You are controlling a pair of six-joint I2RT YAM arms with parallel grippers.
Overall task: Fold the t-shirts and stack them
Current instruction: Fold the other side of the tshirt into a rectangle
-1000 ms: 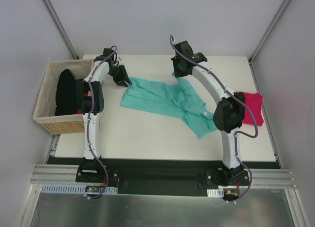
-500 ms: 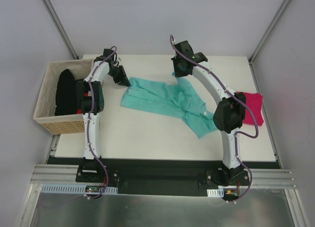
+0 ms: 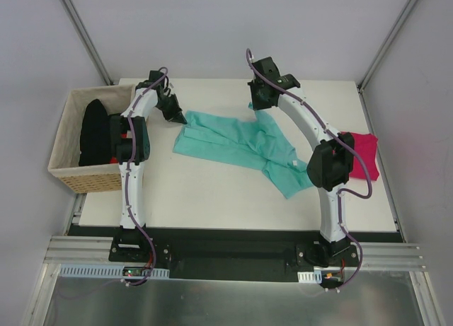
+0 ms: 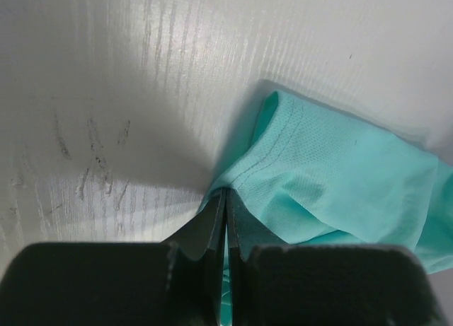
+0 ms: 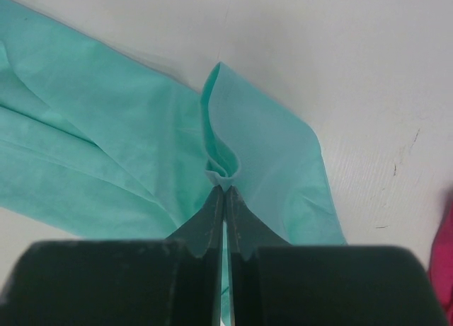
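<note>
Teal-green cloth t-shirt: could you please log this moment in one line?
left end effector: shut on teal-green cloth t-shirt | right end effector: shut on it

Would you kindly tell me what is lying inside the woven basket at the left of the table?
Black cloth is heaped inside the basket; the left arm hides its right part, and the bottom beneath the cloth cannot be seen.

— Off to the left?
— Tan woven basket [image 3: 74, 179]. Sits on the white table [image 3: 212, 199], jutting over its left edge.
— Along the near side?
— Black base plate [image 3: 233, 259], with an aluminium rail [image 3: 78, 252] just beyond its left end.
— Up close on the table?
— Thin dark scuffs [image 4: 92, 149], scattered over the pale wood-grain top.
</note>
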